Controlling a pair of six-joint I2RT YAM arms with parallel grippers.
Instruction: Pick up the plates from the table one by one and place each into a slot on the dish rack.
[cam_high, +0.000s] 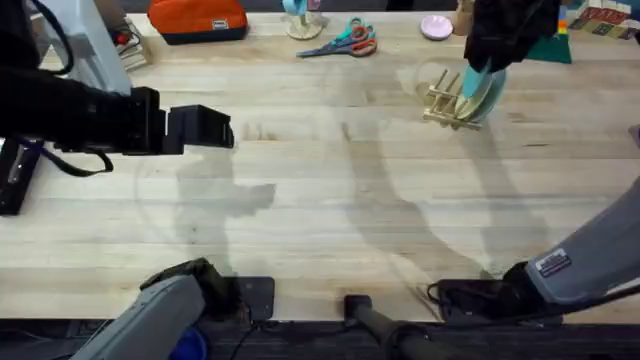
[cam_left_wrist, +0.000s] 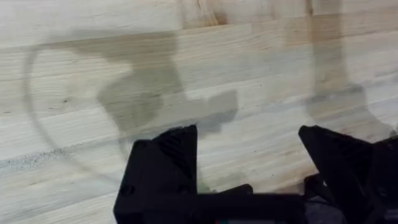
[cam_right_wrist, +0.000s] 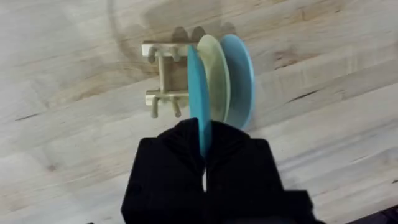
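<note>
Two plates (cam_right_wrist: 217, 81) upright in dish rack (cam_right_wrist: 163, 78); right gripper (cam_right_wrist: 204, 155) clamped on a third, teal one.

Overhead camera sits high above the arm bases, looking down and forward across the pale plank wooden bench (cam_high: 330, 200). Left wrist camera hovers close over bare planks, its black fingers (cam_left_wrist: 165, 168) at frame bottom. Right wrist camera looks down from near the small pale wooden dish rack (cam_right_wrist: 163, 78), which the overhead view shares at upper right (cam_high: 445, 100).
</note>
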